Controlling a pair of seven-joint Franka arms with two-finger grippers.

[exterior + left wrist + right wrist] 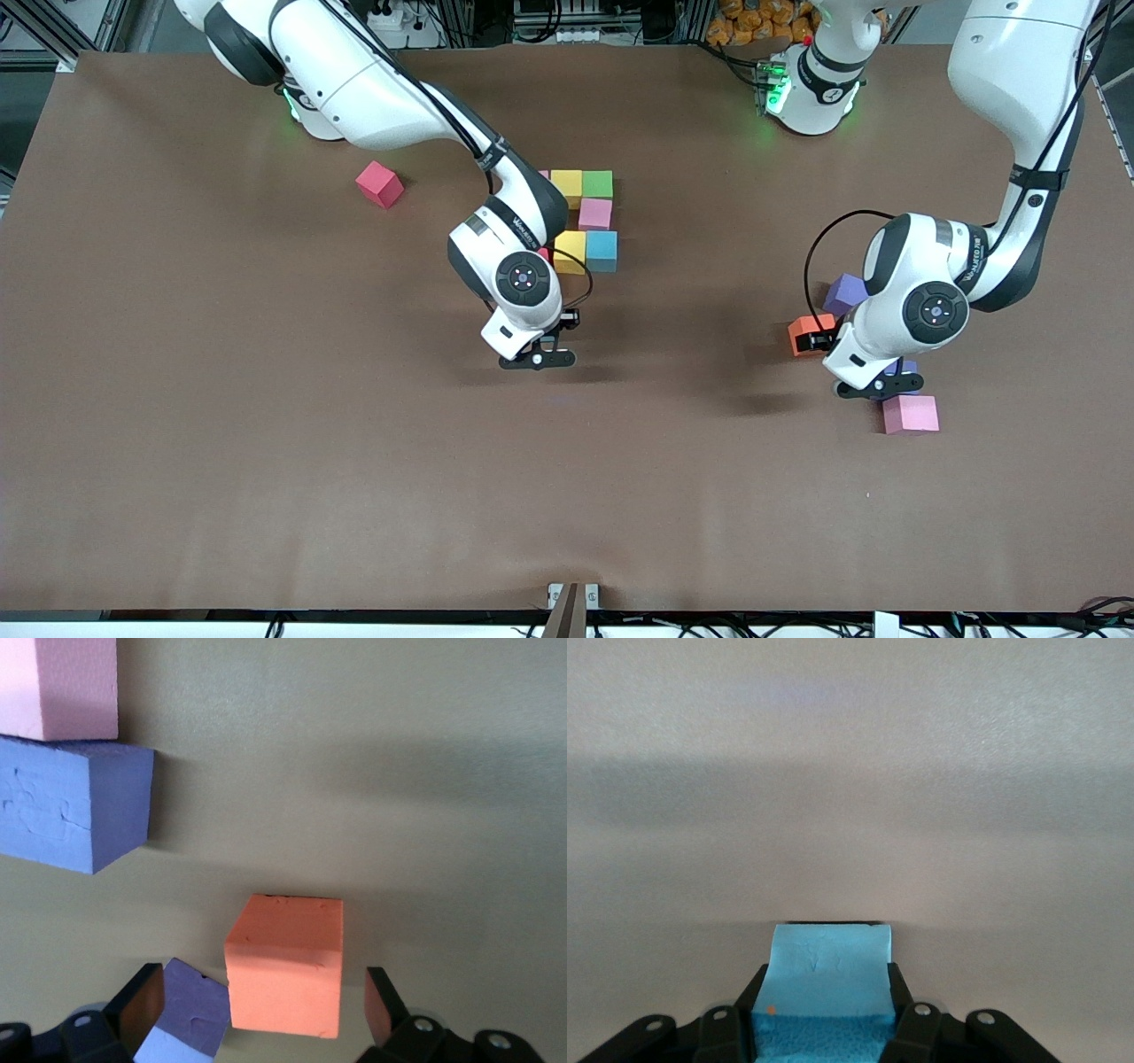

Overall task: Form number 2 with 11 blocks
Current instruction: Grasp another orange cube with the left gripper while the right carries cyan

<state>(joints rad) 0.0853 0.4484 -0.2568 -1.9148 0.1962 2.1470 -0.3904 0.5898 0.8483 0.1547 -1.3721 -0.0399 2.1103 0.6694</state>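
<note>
My right gripper (536, 359) hangs over bare table nearer the front camera than the grouped blocks, shut on a light blue block (828, 961). The group holds a yellow (567, 184), green (598, 183), pink (595, 213), second yellow (570, 248) and light blue block (601, 250); the right arm hides part of it. My left gripper (879, 385) is open above loose blocks at the left arm's end. An orange block (283, 966) shows between its fingers, untouched, with a purple block (186, 1005) beside one finger.
A red block (379, 183) lies alone toward the right arm's end. Near the left gripper lie a bluish-purple block (899, 368) and a pink block (911, 414). The brown table (266, 443) stretches wide nearer the front camera.
</note>
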